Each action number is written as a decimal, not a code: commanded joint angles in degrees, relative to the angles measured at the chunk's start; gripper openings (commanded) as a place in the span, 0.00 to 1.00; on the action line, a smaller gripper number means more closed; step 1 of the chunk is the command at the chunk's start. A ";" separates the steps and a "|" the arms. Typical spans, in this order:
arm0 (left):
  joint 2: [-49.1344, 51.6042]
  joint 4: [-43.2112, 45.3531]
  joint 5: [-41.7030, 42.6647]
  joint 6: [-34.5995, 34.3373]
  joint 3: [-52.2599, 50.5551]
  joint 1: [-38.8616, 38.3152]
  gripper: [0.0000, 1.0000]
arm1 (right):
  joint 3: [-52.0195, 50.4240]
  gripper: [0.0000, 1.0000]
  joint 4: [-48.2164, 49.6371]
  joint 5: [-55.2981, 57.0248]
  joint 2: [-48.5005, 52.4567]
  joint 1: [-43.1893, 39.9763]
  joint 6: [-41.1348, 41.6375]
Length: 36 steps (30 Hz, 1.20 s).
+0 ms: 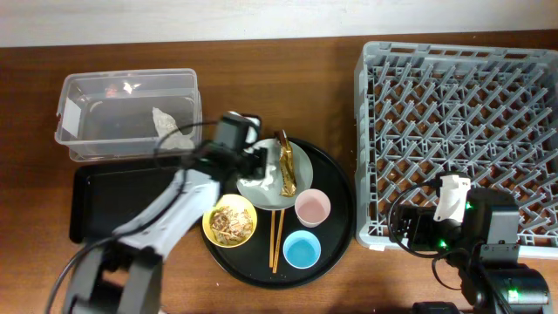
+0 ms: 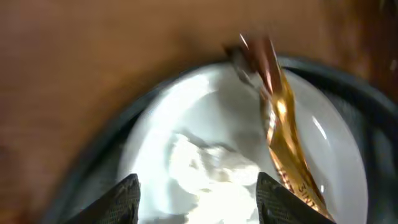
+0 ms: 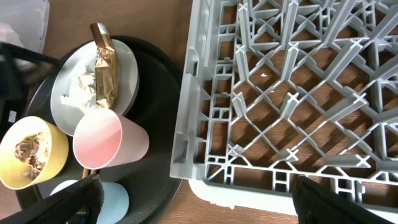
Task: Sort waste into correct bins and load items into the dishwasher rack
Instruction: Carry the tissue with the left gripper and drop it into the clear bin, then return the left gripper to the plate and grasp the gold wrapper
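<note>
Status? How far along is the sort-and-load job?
Early. Done: one white tissue sits in the clear tub. In hand: left gripper, open, over a second tissue on the plate. Left: gold wrapper, scraps in the yellow bowl, pink cup, blue cup, chopsticks. Dishwasher rack empty; right gripper open at its edge.

We see a large round black tray (image 1: pixel 338 228) lying beneath the left gripper (image 2: pixel 198 200), with its dark rim curving ahead of the fingers and off to either side. Seen from the right gripper (image 3: pixel 205 204), the same tray sits ahead and to its left. A brown wooden table (image 1: pixel 279 83) spreads under both tools. Beyond them, along its far edge, we make out a pale strip (image 1: pixel 174 22).
</note>
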 commanded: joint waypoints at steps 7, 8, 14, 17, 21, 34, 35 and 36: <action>8.50 1.27 -0.24 0.33 0.48 -3.85 0.00 | 0.98 0.98 -0.07 -0.26 -0.11 -0.17 0.42; 7.54 1.14 -0.61 0.33 1.07 -3.61 0.01 | 0.98 0.98 -0.11 -0.26 -0.11 -0.17 0.42; -5.95 2.38 -11.13 0.35 2.99 3.23 0.00 | 0.98 0.99 -0.09 -0.26 -0.11 -0.17 0.42; -8.15 8.68 -18.93 0.35 2.99 10.03 0.01 | 0.98 0.98 -0.11 -0.28 -0.11 -0.17 0.42; -5.73 16.09 -18.86 0.33 2.99 19.26 0.11 | 0.98 0.98 -0.09 -0.26 -0.11 -0.17 0.42; -3.04 10.93 0.94 0.94 3.91 16.79 0.54 | 0.98 0.98 -0.11 -0.26 -0.11 -0.17 0.42; -3.02 6.58 3.93 0.83 3.89 14.05 0.53 | 0.98 0.99 -0.11 -0.28 -0.11 -0.17 0.42; -3.02 1.55 4.50 -1.36 3.89 10.29 0.53 | 0.98 0.98 -0.15 -0.28 -0.11 -0.17 0.42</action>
